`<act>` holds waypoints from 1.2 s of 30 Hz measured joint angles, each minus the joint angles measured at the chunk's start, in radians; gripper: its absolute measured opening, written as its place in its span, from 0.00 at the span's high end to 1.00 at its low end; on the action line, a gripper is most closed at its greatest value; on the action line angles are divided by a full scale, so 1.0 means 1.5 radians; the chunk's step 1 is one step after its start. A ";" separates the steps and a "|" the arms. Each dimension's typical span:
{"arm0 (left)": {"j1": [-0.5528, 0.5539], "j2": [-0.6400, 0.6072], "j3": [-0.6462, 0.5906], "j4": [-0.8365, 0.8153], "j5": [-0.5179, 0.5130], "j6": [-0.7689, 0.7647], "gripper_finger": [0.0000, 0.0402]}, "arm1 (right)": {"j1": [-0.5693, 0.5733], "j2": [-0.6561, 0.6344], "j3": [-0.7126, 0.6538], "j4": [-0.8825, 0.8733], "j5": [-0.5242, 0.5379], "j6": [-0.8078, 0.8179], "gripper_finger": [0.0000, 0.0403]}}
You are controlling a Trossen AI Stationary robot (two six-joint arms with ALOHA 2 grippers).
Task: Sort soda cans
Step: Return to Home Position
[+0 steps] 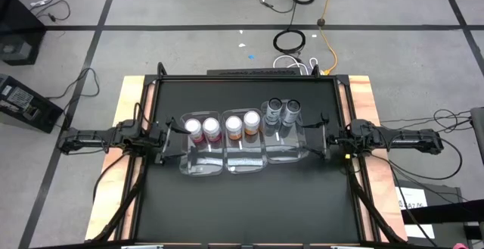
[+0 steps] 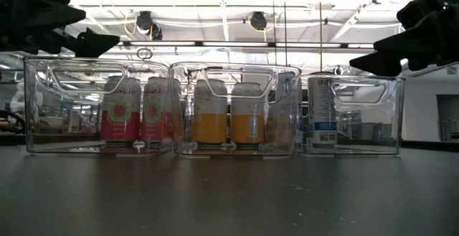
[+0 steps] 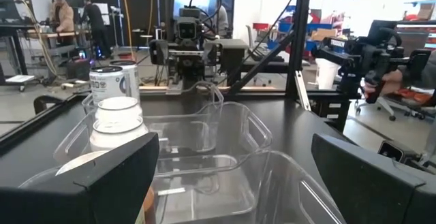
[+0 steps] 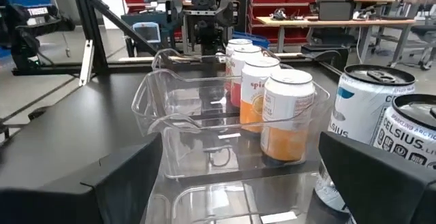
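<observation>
From above, two grey soda cans (image 1: 274,111) stand in the right bin (image 1: 293,152), and the low view shows both, the one on the left being seen through the clear bin walls. The low view shows the coloured bodies better: two red soda cans (image 2: 120,118) in the left bin (image 2: 43,107) and two orange soda cans (image 2: 209,118) in the centre bin (image 2: 287,100). This makes six cans and three bins. The left gripper (image 3: 235,152) and right gripper (image 4: 242,146) hang at the ends of the row, fingers (image 3: 102,183) spread wide, holding nothing.
</observation>
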 joint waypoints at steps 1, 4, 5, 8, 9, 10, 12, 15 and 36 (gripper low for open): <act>0.000 0.000 0.000 0.000 0.000 0.000 0.02 | 0.000 0.000 0.000 0.000 0.000 -0.001 0.03; 0.000 0.000 0.000 0.000 0.000 0.000 0.02 | 0.000 0.000 0.000 0.000 0.000 0.014 0.03; 0.000 0.000 0.000 0.000 -0.001 0.000 0.02 | 0.000 0.000 0.000 0.000 0.000 0.024 0.03; 0.000 0.000 0.000 0.000 -0.001 -0.001 0.02 | 0.000 0.000 0.000 0.000 0.000 0.048 0.03; 0.000 0.000 0.000 0.000 -0.002 0.000 0.02 | 0.000 0.000 0.000 0.000 0.000 0.051 0.03; 0.000 0.000 0.000 0.000 -0.003 -0.001 0.02 | 0.000 0.000 0.000 0.000 0.000 0.052 0.03; 0.000 0.000 0.000 0.000 -0.003 -0.001 0.02 | 0.000 0.000 0.000 0.000 0.000 0.052 0.03; 0.000 0.000 0.000 0.000 -0.003 -0.001 0.02 | 0.000 0.000 0.000 0.000 0.000 0.052 0.03; 0.000 0.000 -0.001 0.000 -0.003 -0.001 0.02 | 0.000 0.000 0.000 0.000 0.000 0.052 0.03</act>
